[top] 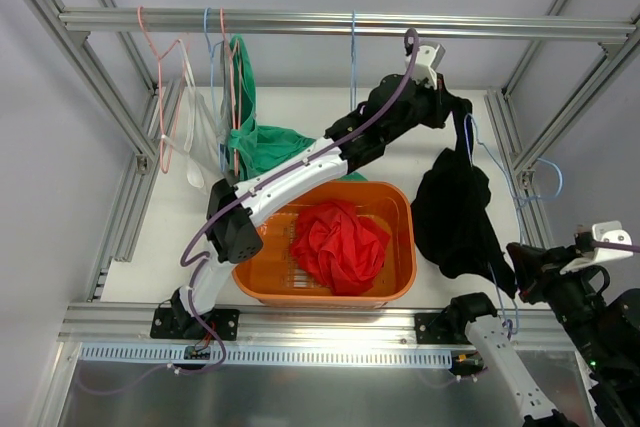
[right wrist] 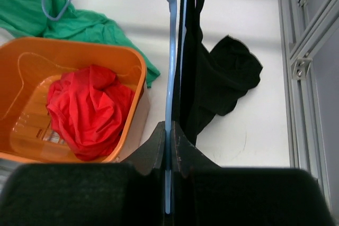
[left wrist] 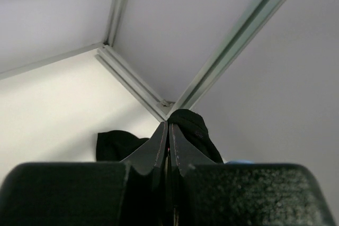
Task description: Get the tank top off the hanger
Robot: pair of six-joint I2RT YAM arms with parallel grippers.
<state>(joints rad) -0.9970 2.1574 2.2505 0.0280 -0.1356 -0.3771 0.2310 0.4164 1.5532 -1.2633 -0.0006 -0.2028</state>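
Left gripper (left wrist: 168, 130) has its fingers squeezed flat together on a fold of the black tank top (top: 455, 212), up near the top centre-right of the overhead view. Right gripper (right wrist: 168, 130) is down in the lower right corner, pressed shut on the thin wire of the blue hanger (right wrist: 170, 51).

The tank top hangs between the two, right of the orange basket (top: 409, 247), and its hem looks bunched on the table. From the right wrist view the black straps run right alongside the blue wire, so I'd guess it's not off the hanger yet. Can't tell exactly where it's looped, though.

What worries me:
- That wire is skinny. If the left arm tugs hard while a strap is hooked, the hanger could twist or slide out of the right pinch.
- The left grip looks like only a small bite of cloth, so it could slip free mid-pull.
- Pulling along the wire instead of off its end would just stretch the strap.
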